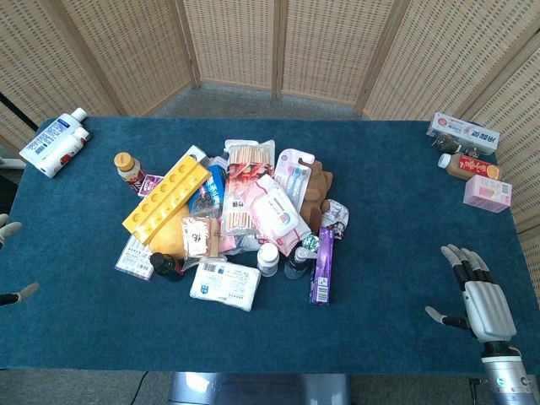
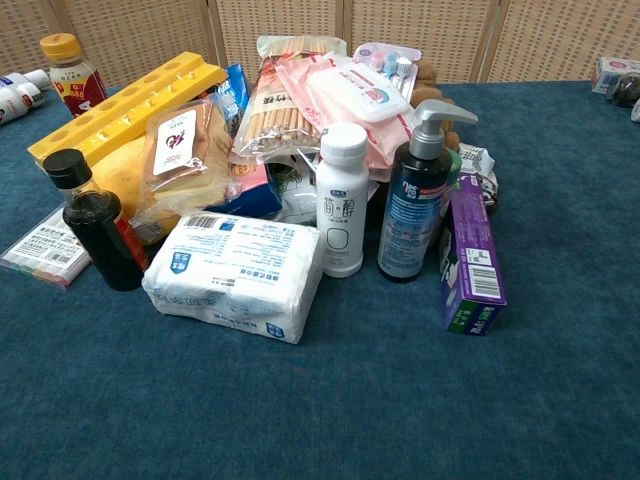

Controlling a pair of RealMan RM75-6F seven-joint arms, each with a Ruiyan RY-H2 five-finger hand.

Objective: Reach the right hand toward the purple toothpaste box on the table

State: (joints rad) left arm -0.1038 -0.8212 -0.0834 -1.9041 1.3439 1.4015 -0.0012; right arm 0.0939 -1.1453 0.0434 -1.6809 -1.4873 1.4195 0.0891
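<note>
The purple toothpaste box (image 1: 322,266) lies lengthwise at the right edge of the central pile, its near end toward the table's front; in the chest view the purple toothpaste box (image 2: 470,254) rests beside a dark pump bottle (image 2: 414,200). My right hand (image 1: 477,295) is open above the blue table near the front right corner, fingers spread and pointing away, well to the right of the box. Only fingertips of my left hand (image 1: 10,263) show at the far left edge, apart and holding nothing. Neither hand appears in the chest view.
The pile holds a yellow tray (image 1: 166,198), a wet-wipes pack (image 1: 277,209), a white tissue pack (image 2: 236,274), a white bottle (image 2: 342,203) and a dark sauce bottle (image 2: 93,222). Boxes and a bottle (image 1: 469,165) sit at the back right, a white bottle (image 1: 55,142) back left.
</note>
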